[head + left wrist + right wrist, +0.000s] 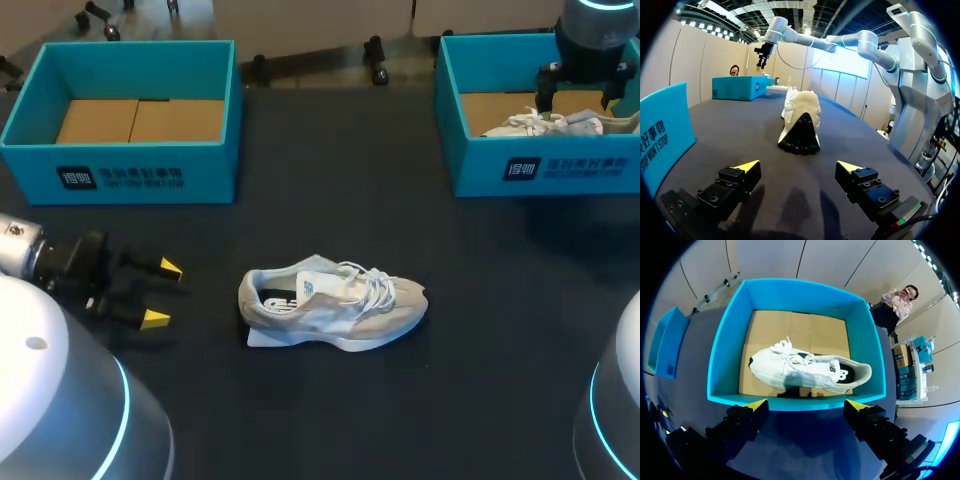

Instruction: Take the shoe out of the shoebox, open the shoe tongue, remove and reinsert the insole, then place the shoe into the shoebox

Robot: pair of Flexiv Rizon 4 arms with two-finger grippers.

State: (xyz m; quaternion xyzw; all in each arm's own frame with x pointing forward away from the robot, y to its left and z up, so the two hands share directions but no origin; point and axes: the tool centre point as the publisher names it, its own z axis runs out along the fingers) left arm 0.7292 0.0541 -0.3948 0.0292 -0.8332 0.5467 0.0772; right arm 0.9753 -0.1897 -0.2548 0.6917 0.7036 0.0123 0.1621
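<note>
Right gripper (806,405) hangs over the right shoebox (725,355), fingers apart and empty; inside, a white shoe (807,369) lies lengthwise on the cardboard floor, laces loose. A second, grey shoe (335,305) rests mid-table, heel toward the left gripper (163,293), which is likewise spread with nothing in it. A pale flat edge under that heel may be an insole, hard to tell. Judged light, with a soft upper that will cave under a pinch and a firmer sole and heel collar, so best taken at the heel collar or across the midfoot, clear of the laces.
</note>
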